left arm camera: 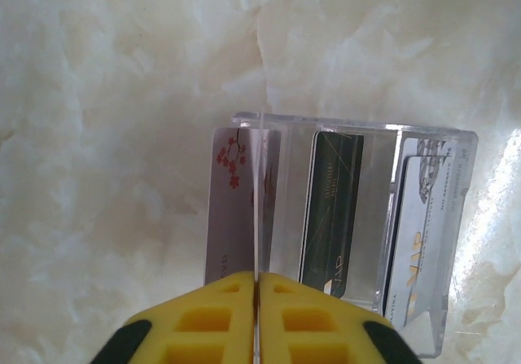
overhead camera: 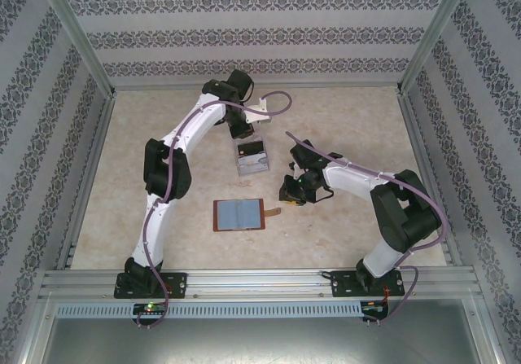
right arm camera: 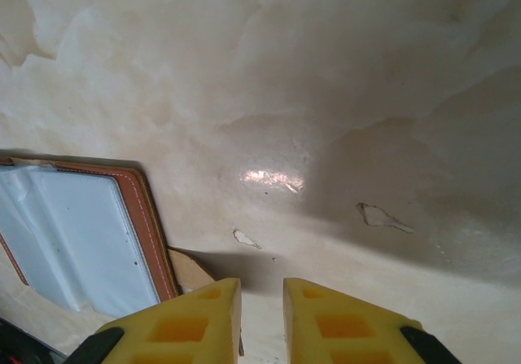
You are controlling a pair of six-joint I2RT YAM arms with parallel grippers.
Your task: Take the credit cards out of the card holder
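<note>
L gripper clamps credit card edge-on above clear tray; R gripper slightly parted, empty, beside card holder.

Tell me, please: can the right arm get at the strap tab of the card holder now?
Probably yes. The right arm has its jaws slightly open just beside the strap tab, which sticks out from the card holder on the side facing that arm, and nothing lies between them.

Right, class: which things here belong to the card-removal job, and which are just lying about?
Job: open card holder; credit cards in the clear plastic tray; an edge-on card between the shut left fingers; open right fingers near the holder.
Not the job: marbled table.
</note>
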